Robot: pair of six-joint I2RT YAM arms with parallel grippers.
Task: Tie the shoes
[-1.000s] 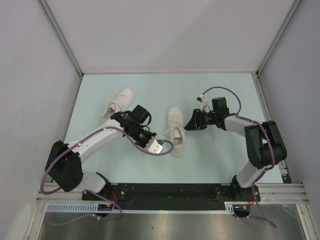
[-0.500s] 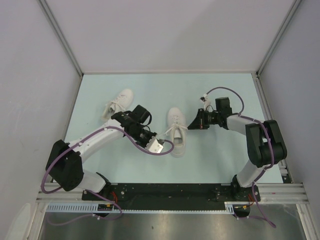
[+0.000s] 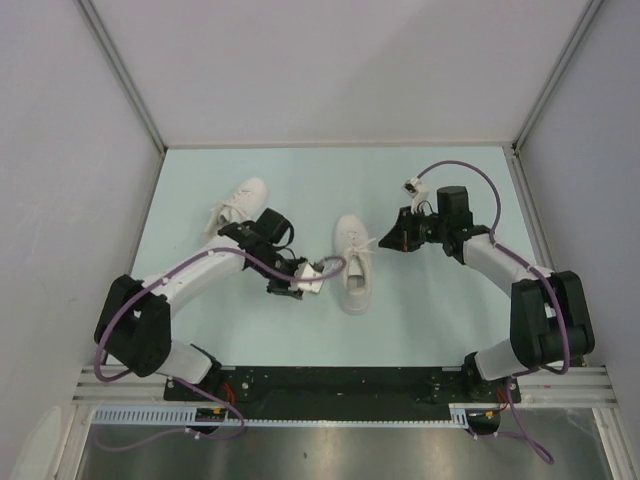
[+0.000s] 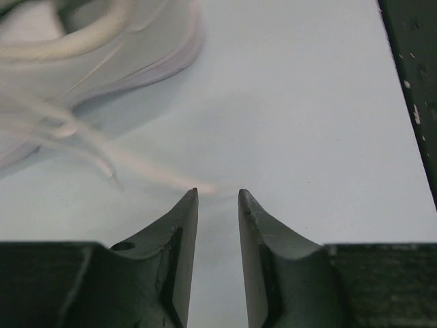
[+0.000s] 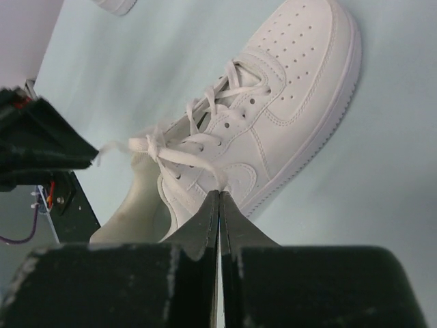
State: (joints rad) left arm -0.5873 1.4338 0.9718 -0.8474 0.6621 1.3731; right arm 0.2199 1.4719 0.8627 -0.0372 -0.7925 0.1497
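Note:
Two white shoes lie on the pale table. One shoe [image 3: 352,266] is in the middle, toe pointing away; the other shoe [image 3: 238,206] is at the back left. My right gripper [image 3: 386,240] is just right of the middle shoe [image 5: 293,102] and is shut on one of its laces [image 5: 198,160], which runs taut to the fingertips [image 5: 220,196]. My left gripper [image 3: 306,280] is to the shoe's left, open [image 4: 218,193]. The other lace end [image 4: 171,179] lies blurred by its left fingertip, not pinched. The shoe's heel [image 4: 102,48] fills the upper left of that view.
Grey walls enclose the table on three sides. The black base rail [image 3: 340,385] runs along the near edge. Purple cables loop over both arms. The left arm lies close beside the back-left shoe.
My left gripper has turned and shifted slightly back and left beside the shoe. My right arm has mainly risen, its lace still threaded in the shoe.

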